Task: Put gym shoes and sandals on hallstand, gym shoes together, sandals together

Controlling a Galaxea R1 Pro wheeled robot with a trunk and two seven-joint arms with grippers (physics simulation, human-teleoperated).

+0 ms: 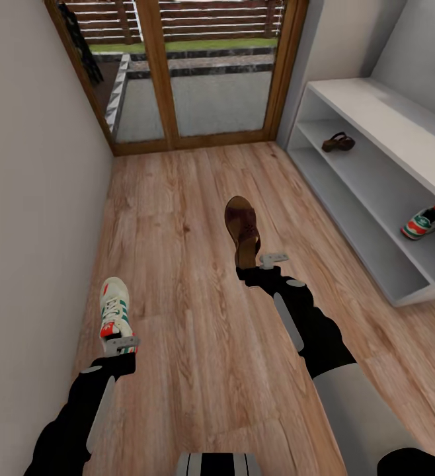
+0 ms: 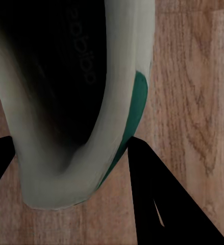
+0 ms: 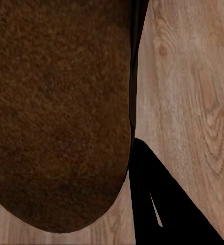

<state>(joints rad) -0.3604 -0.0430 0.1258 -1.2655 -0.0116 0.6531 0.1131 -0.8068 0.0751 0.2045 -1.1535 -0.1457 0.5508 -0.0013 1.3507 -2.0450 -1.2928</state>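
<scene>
Both arms busy, each with one shoe. Left gripper [image 1: 120,344], low at the left of the head picture, pinched shut on the heel of a gym shoe [image 1: 115,308], with the fingers [image 2: 157,204] snug on both sides of the heel up close. Right gripper [image 1: 264,261], near the middle of the picture, closed tight on the heel end of a brown sandal [image 1: 242,227]. Best way now, as a guess: keep both grips firm, turn toward the hallstand [image 1: 369,106] at the right of the picture, go slowly, and keep the shoes level. On the rack's middle shelf, already one other sandal [image 1: 338,141] toward the upper right and one other gym shoe [image 1: 424,223] lower at the right edge, well apart. So: held sandal down just beside its pair, held gym shoe just beside its pair, nothing left on the corridor floor [image 1: 178,218].
</scene>
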